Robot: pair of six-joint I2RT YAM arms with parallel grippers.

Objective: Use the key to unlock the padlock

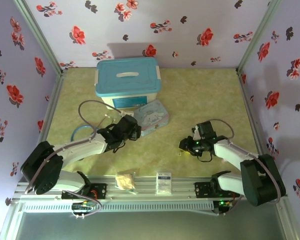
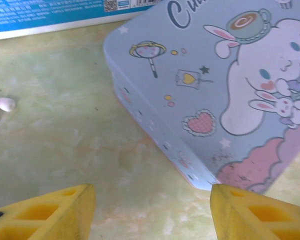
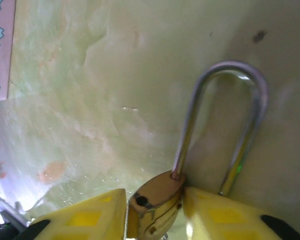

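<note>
My right gripper (image 3: 155, 198) is shut on the brass-gold body of the padlock (image 3: 154, 207), a yellow finger pressed to each side. The silver shackle (image 3: 229, 97) arches up from it. One leg sits in the body; the other hangs free beside the right finger, and the hole in the body's top is empty. In the top view the right gripper (image 1: 188, 145) is low over the table at the right. My left gripper (image 2: 152, 202) is open and holds nothing, next to the tin's corner; from above the left gripper (image 1: 133, 131) is near the middle. I cannot make out the key.
A pale blue cartoon tin (image 1: 153, 116) (image 2: 215, 95) lies in front of a blue-lidded box (image 1: 127, 76). A stethoscope's blue tube (image 1: 82, 131) curls at the left. A white card (image 1: 164, 182) and a beige packet (image 1: 126, 180) rest on the front rail. Floral walls close in three sides.
</note>
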